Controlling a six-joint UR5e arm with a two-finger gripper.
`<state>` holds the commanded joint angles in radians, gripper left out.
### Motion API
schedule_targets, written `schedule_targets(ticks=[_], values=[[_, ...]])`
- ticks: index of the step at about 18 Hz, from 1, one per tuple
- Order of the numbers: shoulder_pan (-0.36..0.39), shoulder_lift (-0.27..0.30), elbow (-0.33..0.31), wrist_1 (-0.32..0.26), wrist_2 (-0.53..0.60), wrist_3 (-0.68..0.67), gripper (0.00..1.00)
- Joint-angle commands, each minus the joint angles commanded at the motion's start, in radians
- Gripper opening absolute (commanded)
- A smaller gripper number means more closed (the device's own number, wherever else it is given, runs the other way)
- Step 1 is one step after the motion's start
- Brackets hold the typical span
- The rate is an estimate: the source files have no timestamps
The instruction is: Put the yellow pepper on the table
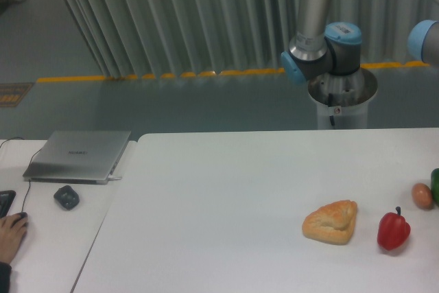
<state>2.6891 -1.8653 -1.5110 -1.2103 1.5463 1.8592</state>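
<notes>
No yellow pepper shows anywhere; we see the red pepper and bread pastry lower right on the table. The gripper is out of frame; we judge a low, gentle release onto bare tabletop best.

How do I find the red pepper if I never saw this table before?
Look at the big white table and go to its right end, near the front edge. The red pepper stands there, just right of the tan bread pastry. It is the only shiny red thing, with a little dark stem on top; the small brown egg behind it is smooth and dull.
</notes>
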Motion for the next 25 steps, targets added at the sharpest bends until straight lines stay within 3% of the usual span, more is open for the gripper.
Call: schedule_targets(ticks=[5, 7, 11, 15, 21, 25], values=[[0.029, -0.006, 0.020, 0.006, -0.002, 0.023, 1.00], [0.034, -0.017, 0.055, 0.014, 0.015, 0.061, 1.00], [0.068, -0.057, 0.077, 0.067, 0.041, 0.182, 1.00], [0.068, -0.104, 0.077, 0.150, 0.213, 0.216, 1.00], [0.129, -0.147, 0.075, 0.158, 0.215, 0.297, 1.00], [0.161, -0.196, 0.081, 0.210, 0.212, 0.302, 1.00]])
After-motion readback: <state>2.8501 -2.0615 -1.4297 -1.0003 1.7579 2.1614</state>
